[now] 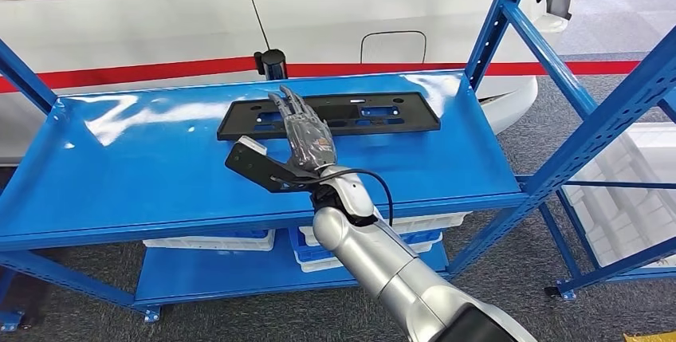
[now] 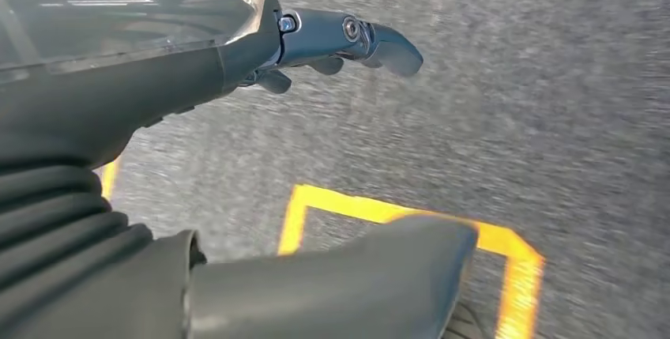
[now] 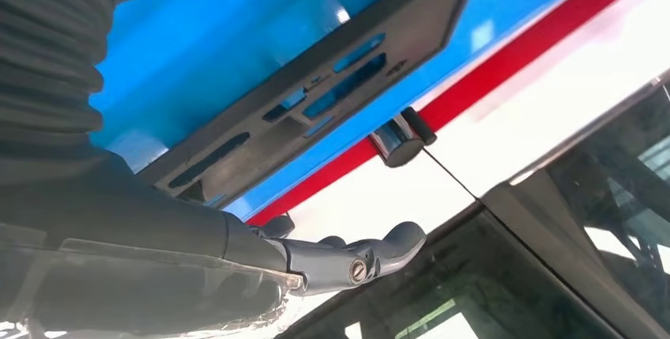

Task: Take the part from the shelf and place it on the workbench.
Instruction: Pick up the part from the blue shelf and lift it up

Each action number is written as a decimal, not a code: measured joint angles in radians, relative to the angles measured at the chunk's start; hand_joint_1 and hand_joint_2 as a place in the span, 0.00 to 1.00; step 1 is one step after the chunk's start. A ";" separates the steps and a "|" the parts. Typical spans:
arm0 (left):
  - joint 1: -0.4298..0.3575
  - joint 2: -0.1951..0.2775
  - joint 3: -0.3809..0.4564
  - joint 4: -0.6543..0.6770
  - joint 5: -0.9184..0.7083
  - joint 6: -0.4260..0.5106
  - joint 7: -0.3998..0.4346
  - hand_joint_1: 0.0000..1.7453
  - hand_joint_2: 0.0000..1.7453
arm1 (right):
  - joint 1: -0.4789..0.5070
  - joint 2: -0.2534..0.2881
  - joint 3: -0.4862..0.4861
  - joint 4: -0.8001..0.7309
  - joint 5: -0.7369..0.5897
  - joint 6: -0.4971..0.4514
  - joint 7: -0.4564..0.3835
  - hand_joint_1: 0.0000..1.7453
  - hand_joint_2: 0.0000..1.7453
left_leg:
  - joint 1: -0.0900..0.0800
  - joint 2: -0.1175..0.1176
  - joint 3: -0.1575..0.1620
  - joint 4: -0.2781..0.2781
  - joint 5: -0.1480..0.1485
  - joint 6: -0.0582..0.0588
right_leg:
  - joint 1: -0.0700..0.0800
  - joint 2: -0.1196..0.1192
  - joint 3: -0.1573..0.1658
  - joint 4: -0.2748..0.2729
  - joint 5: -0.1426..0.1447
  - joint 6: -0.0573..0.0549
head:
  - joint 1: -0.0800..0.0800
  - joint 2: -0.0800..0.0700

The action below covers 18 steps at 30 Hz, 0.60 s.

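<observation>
A long flat black plastic part [image 1: 363, 114] with several slots lies on the top board of the blue shelf [image 1: 143, 167], toward its back. My right hand [image 1: 304, 135] hovers over the part's left half, fingers stretched out and apart, holding nothing. The right wrist view has the same part [image 3: 316, 94] close under the hand's fingers [image 3: 348, 256]. My left hand [image 2: 237, 54] hangs beside me over grey carpet, fingers apart and empty.
A white vehicle with a red stripe [image 1: 159, 67] stands right behind the shelf. Blue uprights [image 1: 498, 27] frame the shelf on the right. White bins [image 1: 215, 240] sit on the lower board. Yellow tape [image 2: 506, 252] marks the floor.
</observation>
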 joint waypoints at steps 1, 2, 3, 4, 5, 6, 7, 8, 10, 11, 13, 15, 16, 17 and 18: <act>0.000 0.000 0.000 0.000 -0.007 0.013 0.030 0.00 0.00 | 0.001 0.000 0.000 0.002 0.007 0.006 0.003 0.00 1.00 | 0.000 0.000 0.000 0.000 0.000 0.000 | 0.000 0.000 0.000 0.000 0.000 0.000 | 0.000 0.000; 0.000 -0.001 0.000 0.000 -0.015 0.027 0.062 0.00 0.00 | 0.003 0.000 0.000 0.004 0.014 0.012 0.007 0.00 1.00 | 0.000 0.000 0.000 0.000 0.000 0.000 | 0.000 0.000 0.000 0.000 0.000 0.000 | 0.000 0.000; 0.000 -0.001 0.000 0.000 -0.022 0.037 0.093 0.00 0.00 | 0.004 0.000 0.001 0.006 0.021 0.018 0.012 0.00 1.00 | 0.000 0.000 0.000 0.000 0.000 0.000 | 0.000 0.000 0.000 0.000 0.000 0.000 | 0.000 0.000; 0.000 -0.001 0.000 0.000 -0.029 0.042 0.122 0.00 0.00 | 0.006 0.000 0.002 0.008 0.030 0.025 0.017 0.00 1.00 | 0.000 0.000 0.000 0.000 0.000 0.000 | 0.000 0.000 0.000 0.000 0.000 0.000 | 0.000 0.000; 0.000 -0.001 0.000 0.000 -0.035 0.042 0.145 0.00 0.00 | 0.007 0.000 0.005 0.010 0.040 0.033 0.024 0.00 1.00 | 0.000 0.000 0.000 0.000 0.000 0.000 | 0.000 0.000 0.000 0.000 0.000 0.000 | 0.000 0.000; 0.000 -0.002 0.000 0.000 -0.039 0.038 0.165 0.00 0.00 | 0.009 0.000 0.009 0.013 0.052 0.040 0.032 0.00 1.00 | 0.000 0.000 0.000 0.000 0.000 0.000 | 0.000 0.000 0.000 0.000 0.000 0.000 | 0.000 0.000; -0.001 -0.002 -0.001 0.000 -0.040 0.030 0.180 0.00 0.00 | 0.011 0.000 0.016 0.016 0.067 0.046 0.040 0.00 1.00 | 0.000 0.000 0.000 0.000 0.000 0.000 | 0.000 0.000 0.000 0.000 0.000 0.000 | 0.000 0.000; -0.001 -0.003 -0.001 0.000 -0.039 0.022 0.193 0.00 0.00 | 0.013 0.000 0.026 0.019 0.084 0.049 0.051 0.00 1.00 | 0.000 0.000 0.000 0.000 0.000 0.000 | 0.000 0.000 0.000 0.000 0.000 0.000 | 0.000 0.000; -0.001 -0.006 -0.001 0.000 -0.038 0.010 0.213 0.00 0.00 | 0.020 0.000 0.049 0.026 0.126 0.049 0.077 0.00 1.00 | 0.000 0.000 0.000 0.000 0.000 0.000 | 0.000 0.000 0.000 0.000 0.000 0.000 | 0.000 0.000; -0.001 -0.008 -0.001 0.000 -0.039 0.006 0.221 0.00 0.00 | 0.024 0.000 0.061 0.031 0.147 0.045 0.092 0.00 1.00 | 0.000 0.000 0.000 0.000 0.000 0.000 | 0.000 0.000 0.000 0.000 0.000 0.000 | 0.000 0.000; -0.002 -0.010 -0.001 0.000 -0.044 0.002 0.229 0.00 0.00 | 0.029 0.000 0.083 0.040 0.180 0.029 0.120 0.00 1.00 | 0.000 0.000 0.000 0.000 0.000 0.000 | 0.000 0.000 0.000 0.000 0.000 0.000 | 0.000 0.000; -0.002 -0.011 -0.001 0.000 -0.053 0.001 0.235 0.00 0.00 | 0.029 0.000 0.101 0.051 0.208 0.009 0.148 0.00 1.00 | 0.000 0.000 0.000 0.000 0.000 0.000 | 0.000 0.000 0.000 0.000 0.000 0.000 | 0.000 0.000; -0.002 -0.012 -0.002 0.000 -0.057 0.003 0.238 0.00 0.00 | 0.027 0.000 0.109 0.057 0.220 -0.001 0.162 0.00 1.00 | 0.000 0.000 0.000 0.000 0.000 0.000 | 0.000 0.000 0.000 0.000 0.000 0.000 | 0.000 0.000; -0.002 -0.012 -0.002 0.000 -0.061 0.007 0.241 0.00 0.00 | 0.024 0.000 0.116 0.062 0.232 -0.012 0.175 0.00 1.00 | 0.000 0.000 0.000 0.000 0.000 0.000 | 0.000 0.000 0.000 0.000 0.000 0.000 | 0.000 0.000; -0.002 -0.012 -0.002 0.000 -0.064 0.012 0.244 0.00 0.00 | 0.020 0.000 0.121 0.067 0.241 -0.022 0.188 0.00 1.00 | 0.000 0.000 0.000 0.000 0.000 0.000 | 0.000 0.000 0.000 0.000 0.000 0.000 | 0.000 0.000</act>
